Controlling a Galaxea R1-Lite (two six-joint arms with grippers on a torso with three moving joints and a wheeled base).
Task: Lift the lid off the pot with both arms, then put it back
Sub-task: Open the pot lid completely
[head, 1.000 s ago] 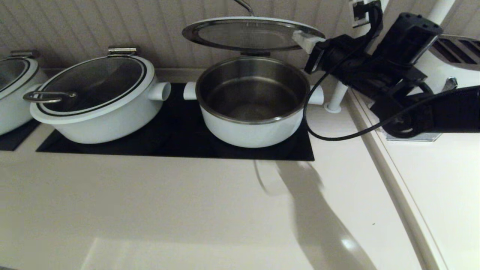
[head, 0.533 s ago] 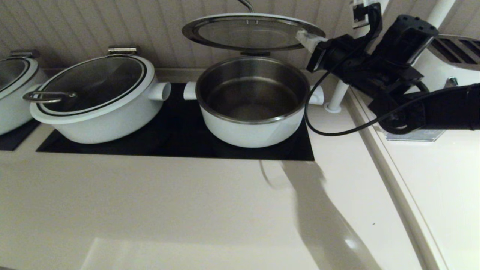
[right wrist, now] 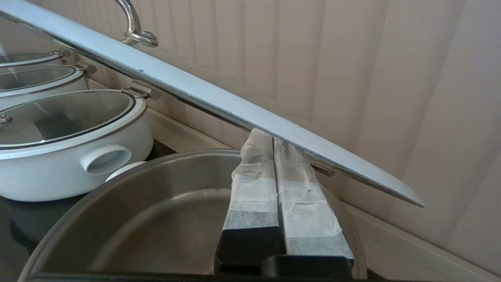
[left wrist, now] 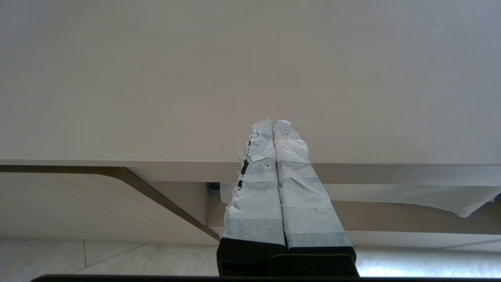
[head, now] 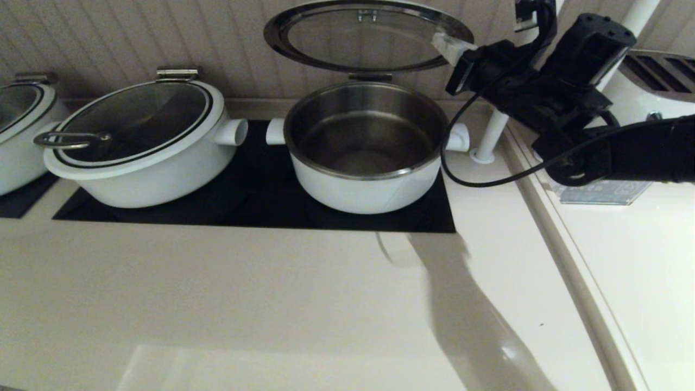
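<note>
Currently: lid [head: 369,35] tilted up over pot [head: 366,149] at worktop's [head: 271,304] back edge, propped from beneath by right gripper [right wrist: 273,135], fingers pressed together as a wedge. Left gripper [left wrist: 273,123], fingers together, idle off front edge.

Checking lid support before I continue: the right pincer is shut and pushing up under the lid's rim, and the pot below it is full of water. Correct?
Not quite. The pot is empty: the head view shows its bare steel liner. The rest holds: the right pincer is shut, its tips under the rim of the raised lid.
</note>
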